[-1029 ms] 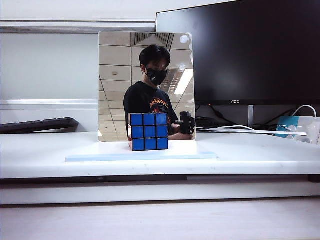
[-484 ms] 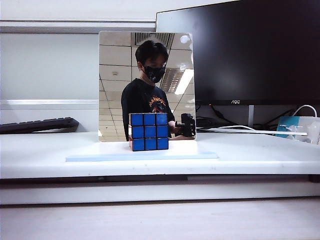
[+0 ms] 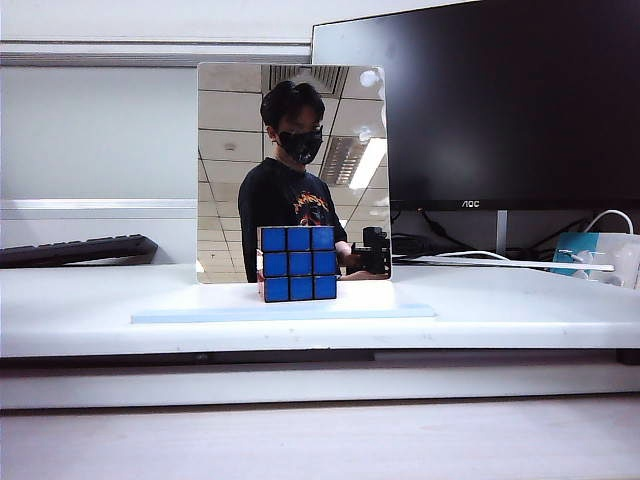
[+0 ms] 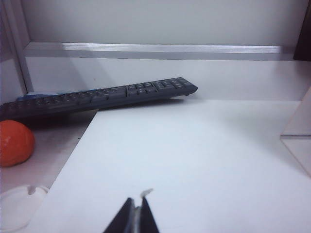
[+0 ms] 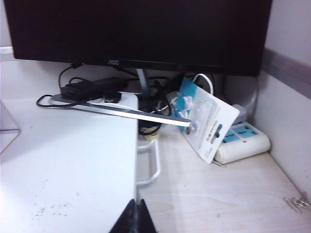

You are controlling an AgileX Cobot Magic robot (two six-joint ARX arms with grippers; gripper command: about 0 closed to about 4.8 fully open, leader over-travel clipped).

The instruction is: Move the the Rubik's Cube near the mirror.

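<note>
The Rubik's Cube [image 3: 297, 263] shows its blue face and stands on the pale base [image 3: 285, 312] of the mirror [image 3: 240, 170], right in front of the glass. Neither gripper shows directly in the exterior view. The left gripper [image 4: 138, 208] is shut and empty, low over the white table, with an edge of the mirror [image 4: 297, 138] off to one side. The right gripper [image 5: 136, 208] is also shut and empty, above the white table's edge, and the mirror's corner [image 5: 7, 127] is just in view there.
A black AOC monitor [image 3: 500, 105] stands behind the mirror on the right, with cables, a blue-white packet [image 5: 206, 119] and a power strip [image 5: 243, 141] below it. A black keyboard [image 4: 97, 94], an orange ball [image 4: 14, 142] and a white dish [image 4: 14, 206] lie on the left.
The masked person reflected in the mirror has shifted to the left. The cube and the mirror have not moved.
</note>
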